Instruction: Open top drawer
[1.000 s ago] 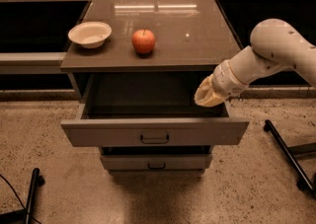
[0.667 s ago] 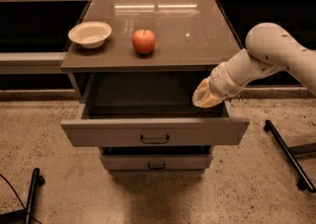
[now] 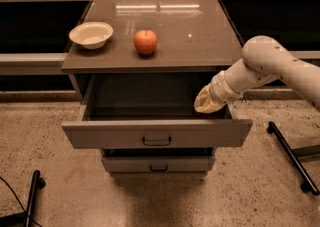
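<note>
The top drawer (image 3: 100,136) of a grey cabinet stands pulled out, its wide flat front facing me with a small dark loop handle (image 3: 156,141) at centre. Its inside looks dark and empty. My gripper (image 3: 206,103) sits at the end of the white arm that reaches in from the right; it hangs over the right front part of the open drawer, just under the cabinet top's edge. It holds nothing that I can see. A shorter grey drawer front (image 3: 158,164) shows below, shut.
On the cabinet top (image 3: 190,31) stand a cream bowl (image 3: 91,34) at the left and a red apple (image 3: 145,41) near the middle. A black bar with a foot (image 3: 292,157) lies on the speckled floor at right, another black leg (image 3: 31,196) at lower left.
The arm has moved slightly down at the drawer's right side. The drawer stays pulled out as before.
</note>
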Tool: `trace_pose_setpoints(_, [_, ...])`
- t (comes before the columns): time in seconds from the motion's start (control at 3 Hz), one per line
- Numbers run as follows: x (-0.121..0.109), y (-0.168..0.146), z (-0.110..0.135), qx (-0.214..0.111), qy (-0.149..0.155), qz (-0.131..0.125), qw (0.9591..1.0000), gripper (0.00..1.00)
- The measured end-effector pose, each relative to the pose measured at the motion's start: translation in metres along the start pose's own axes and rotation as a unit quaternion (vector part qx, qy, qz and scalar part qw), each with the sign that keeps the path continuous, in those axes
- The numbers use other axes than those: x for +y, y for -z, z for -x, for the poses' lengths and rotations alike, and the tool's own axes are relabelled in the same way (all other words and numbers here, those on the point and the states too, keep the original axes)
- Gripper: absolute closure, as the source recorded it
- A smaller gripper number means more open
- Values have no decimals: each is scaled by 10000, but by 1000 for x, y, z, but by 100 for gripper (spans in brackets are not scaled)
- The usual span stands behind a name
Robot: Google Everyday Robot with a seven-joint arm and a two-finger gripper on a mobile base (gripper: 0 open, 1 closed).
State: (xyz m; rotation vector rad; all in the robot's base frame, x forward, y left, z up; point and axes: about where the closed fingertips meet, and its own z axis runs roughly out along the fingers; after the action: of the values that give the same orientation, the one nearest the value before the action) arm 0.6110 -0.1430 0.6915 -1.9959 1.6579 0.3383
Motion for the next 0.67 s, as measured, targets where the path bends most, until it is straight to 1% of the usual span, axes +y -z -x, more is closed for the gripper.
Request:
trace_pose_setpoints(0.33, [7, -20, -13, 69, 45, 121, 9999, 100])
trace_pose_setpoints(0.67, [18, -39, -26, 88, 19, 360, 9993, 100])
